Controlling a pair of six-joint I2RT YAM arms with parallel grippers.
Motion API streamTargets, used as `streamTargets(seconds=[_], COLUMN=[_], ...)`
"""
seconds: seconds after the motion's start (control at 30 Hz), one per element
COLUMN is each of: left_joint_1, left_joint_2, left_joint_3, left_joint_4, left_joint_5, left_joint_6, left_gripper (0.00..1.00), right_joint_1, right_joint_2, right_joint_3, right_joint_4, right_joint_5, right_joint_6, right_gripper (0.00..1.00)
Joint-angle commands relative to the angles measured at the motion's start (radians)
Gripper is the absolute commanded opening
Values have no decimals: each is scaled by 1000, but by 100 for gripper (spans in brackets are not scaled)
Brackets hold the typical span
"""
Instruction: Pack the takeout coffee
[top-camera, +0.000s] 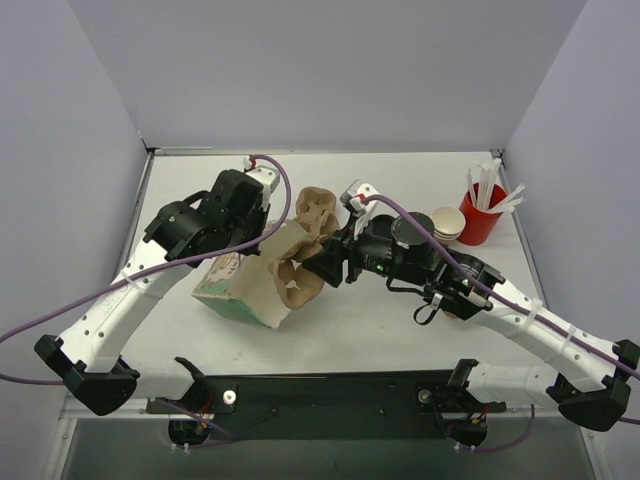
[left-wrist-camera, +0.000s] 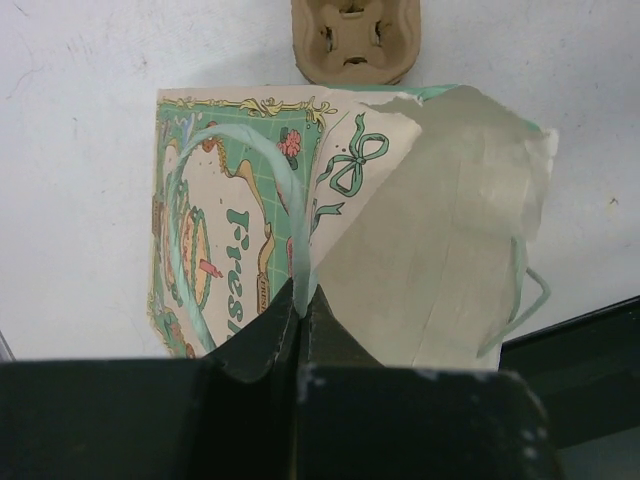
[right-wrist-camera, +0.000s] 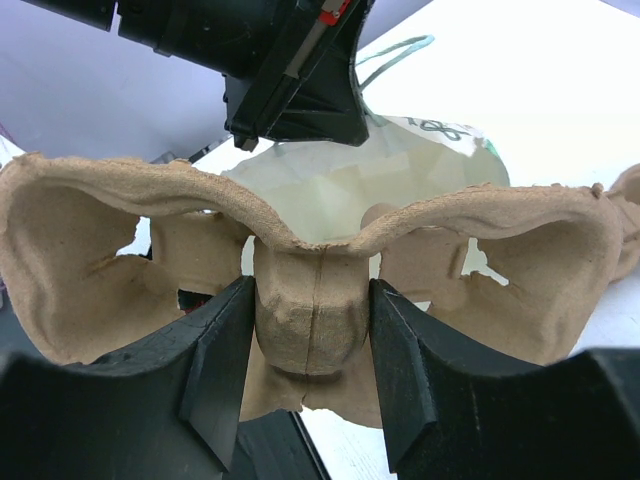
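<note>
Right gripper (right-wrist-camera: 310, 300): pinching the centre post of a moulded brown pulp cup carrier (right-wrist-camera: 90, 240), one finger on each side.
Right arm: stretched low from the near right corner, pointing left, with the carrier held on edge at the bag's mouth.
Left gripper (left-wrist-camera: 300, 300): pressed together on the pale green loop handle (left-wrist-camera: 290, 190) of a green printed paper bag (left-wrist-camera: 440, 230).
Left arm: elbow raised, wrist bent down over the bag.
Bag: tilted on the white bench (top-camera: 400, 310), mouth open.
Second pulp carrier (top-camera: 318, 208): flat on the bench beyond the bag.
Takeout coffee: the small brown kraft-paper cup (top-camera: 447, 224) stands on the bench behind the right arm, just beside a red cup of white sticks (top-camera: 478, 222).
</note>
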Motion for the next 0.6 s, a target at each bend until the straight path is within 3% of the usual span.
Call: streamTargets(seconds=[0.0, 0.57], left_joint_1=[-7, -7], left_joint_2=[-30, -15], left_joint_3=[41, 103], left_joint_4=[45, 50], left_joint_5=[43, 113], left_joint_6=[4, 55], left_gripper=[0, 0], right_joint_1=[22, 85], right_joint_2=[20, 60], right_joint_3=[17, 16], right_joint_4=[135, 143], right_joint_5=[-68, -198], right_joint_6=[16, -2], right_gripper=[43, 43])
